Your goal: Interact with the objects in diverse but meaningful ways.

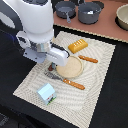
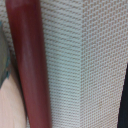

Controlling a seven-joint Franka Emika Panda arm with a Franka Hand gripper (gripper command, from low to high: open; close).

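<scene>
Pincer (image 1: 51,65) low over woven beige placemat (image 1: 95,65), jaws hidden; grip state cannot be told. Thin red-brown sausage-like rod (image 2: 27,65) lies just beside it. Risk: descending blind could pin the rod or snag the mat.

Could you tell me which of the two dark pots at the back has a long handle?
The saucepan, toward the exterior view's left; the pot beside it shows only short side handles.
</scene>
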